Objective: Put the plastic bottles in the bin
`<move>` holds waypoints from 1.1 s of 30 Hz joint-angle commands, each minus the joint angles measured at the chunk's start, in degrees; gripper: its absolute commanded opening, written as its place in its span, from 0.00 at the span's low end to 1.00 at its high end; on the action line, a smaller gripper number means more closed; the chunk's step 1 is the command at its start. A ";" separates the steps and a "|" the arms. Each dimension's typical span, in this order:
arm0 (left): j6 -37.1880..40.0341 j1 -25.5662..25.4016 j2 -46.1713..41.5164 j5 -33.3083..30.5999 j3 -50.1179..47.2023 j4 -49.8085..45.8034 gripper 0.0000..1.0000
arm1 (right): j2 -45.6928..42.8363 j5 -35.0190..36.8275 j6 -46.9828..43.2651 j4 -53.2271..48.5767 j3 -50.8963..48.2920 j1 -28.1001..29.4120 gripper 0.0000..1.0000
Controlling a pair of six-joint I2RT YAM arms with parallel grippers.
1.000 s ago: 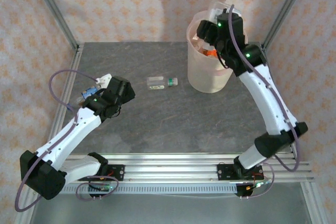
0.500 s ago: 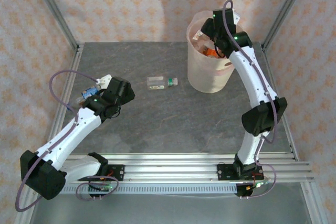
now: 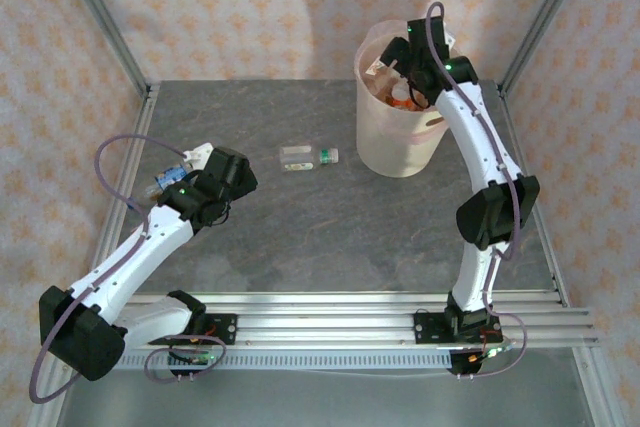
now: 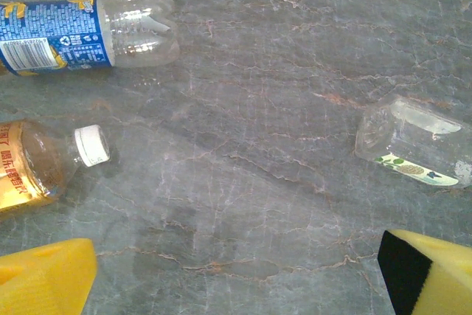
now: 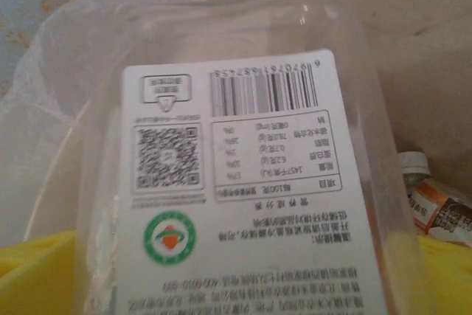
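Note:
My right gripper (image 3: pixel 401 74) hangs in the mouth of the cream bin (image 3: pixel 398 142), open around a clear bottle with a white printed label (image 5: pixel 243 204). Its yellow fingers (image 5: pixel 37 274) stand apart on both sides of the bottle. Inside the bin lies an orange-labelled bottle (image 5: pixel 436 201). My left gripper (image 4: pixel 236 289) is open above the bare table, its yellow fingertips (image 4: pixel 44 278) wide apart. Ahead of it lie a blue-labelled bottle (image 4: pixel 88 31), an orange bottle with a white cap (image 4: pixel 33 167) and a clear bottle with a green mark (image 4: pixel 417 145). That clear bottle (image 3: pixel 308 157) rests mid-table.
The thin bag lining (image 5: pixel 74 71) drapes over the bin rim. Metal frame posts (image 3: pixel 100 22) and patterned walls close in the grey stone table (image 3: pixel 330 227). The rail at the near edge (image 3: pixel 330 327) carries both arm bases.
The right arm has raised its elbow and swung its gripper, now open around the bottle, over and down into the bin's mouth. The left arm has stayed where it was.

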 commanded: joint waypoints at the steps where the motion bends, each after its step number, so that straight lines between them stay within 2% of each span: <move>1: 0.63 0.34 0.32 -0.96 0.19 -0.52 1.00 | -3.71 3.29 -2.53 -2.26 1.84 0.16 0.99; 6: 0.68 0.37 1.02 -0.79 0.57 -0.44 1.00 | -7.17 7.36 -4.74 -2.27 0.50 0.20 0.99; 12: 0.72 0.35 1.42 -0.84 0.91 -0.35 1.00 | -8.84 4.40 -6.90 -0.50 -0.75 0.15 1.00; 18: 0.72 0.36 1.01 -1.36 1.09 -1.14 1.00 | -7.62 1.88 -7.15 0.04 -1.10 0.15 0.88; 22: 0.76 0.36 0.14 -3.16 1.53 -2.67 1.00 | -7.21 0.28 -7.44 -0.19 -1.74 0.19 0.88; 26: 0.22 0.85 -0.59 -6.69 2.70 -6.40 1.00 | -7.87 -1.69 -8.87 -1.02 -2.41 0.20 0.96; 27: -0.10 1.31 -0.90 -7.15 2.80 -7.21 1.00 | -8.36 -1.93 -9.13 -1.19 -2.82 0.19 0.99; 33: -4.20 6.83 -4.63 -6.91 1.46 -10.65 1.00 | -12.36 -5.33 -11.28 -2.01 -5.85 0.22 0.99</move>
